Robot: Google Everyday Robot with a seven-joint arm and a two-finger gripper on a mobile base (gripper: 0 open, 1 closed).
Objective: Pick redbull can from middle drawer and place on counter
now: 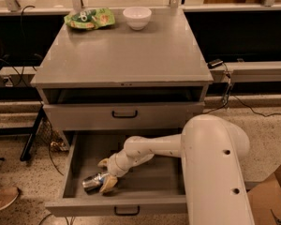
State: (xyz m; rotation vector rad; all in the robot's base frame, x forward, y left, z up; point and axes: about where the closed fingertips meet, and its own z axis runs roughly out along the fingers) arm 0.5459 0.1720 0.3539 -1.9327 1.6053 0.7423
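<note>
The redbull can [92, 182] lies on its side in the front left of the open middle drawer [84, 208], silver with blue patches. My gripper [106, 174] reaches down into the drawer at the can's right end. It is open, with one finger [103, 163] behind the can and the other [109, 184] at its front, touching or nearly touching it. The counter [126, 55] is the cabinet's flat grey top, above.
A white bowl [137, 17] and a green snack bag [90, 18] sit at the counter's back edge. The upper drawer [124, 116] is shut. My white arm [210, 163] fills the lower right. A cardboard box [271, 200] stands on the floor at right.
</note>
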